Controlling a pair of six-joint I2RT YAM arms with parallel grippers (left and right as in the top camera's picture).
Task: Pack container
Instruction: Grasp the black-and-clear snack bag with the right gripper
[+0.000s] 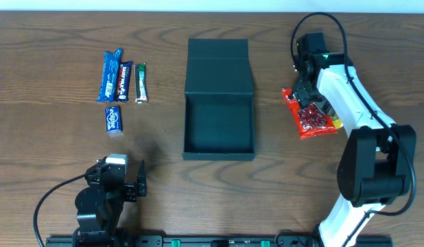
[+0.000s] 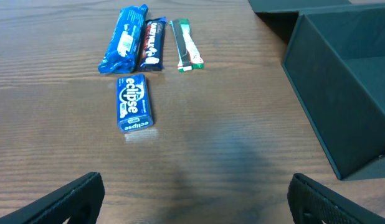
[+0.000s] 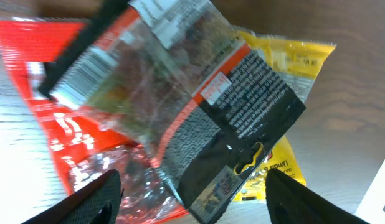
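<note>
**Jaws apart on both arms; container (image 1: 219, 130) open mid-table**

Right gripper (image 3: 189, 193), fingers partly open, straddles a clear black-labelled packet (image 3: 242, 106) lying over a red packet (image 1: 311, 120) and a yellow packet (image 3: 292, 56), right of the container. Left gripper (image 2: 195, 199), parted wider, hovers over the table (image 2: 242, 143) near the eclipse box (image 2: 134, 103).

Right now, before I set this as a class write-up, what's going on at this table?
Two robot arms are packing snacks into a dark container, which sits open mid-table with nothing visible inside. The right gripper, fingers apart, hovers over a pile right of the container: a clear-and-black packet on a red packet and a yellow packet. The left gripper is open and holds nothing. A blue packet, two bars and an eclipse box lie untouched left of the container.
</note>
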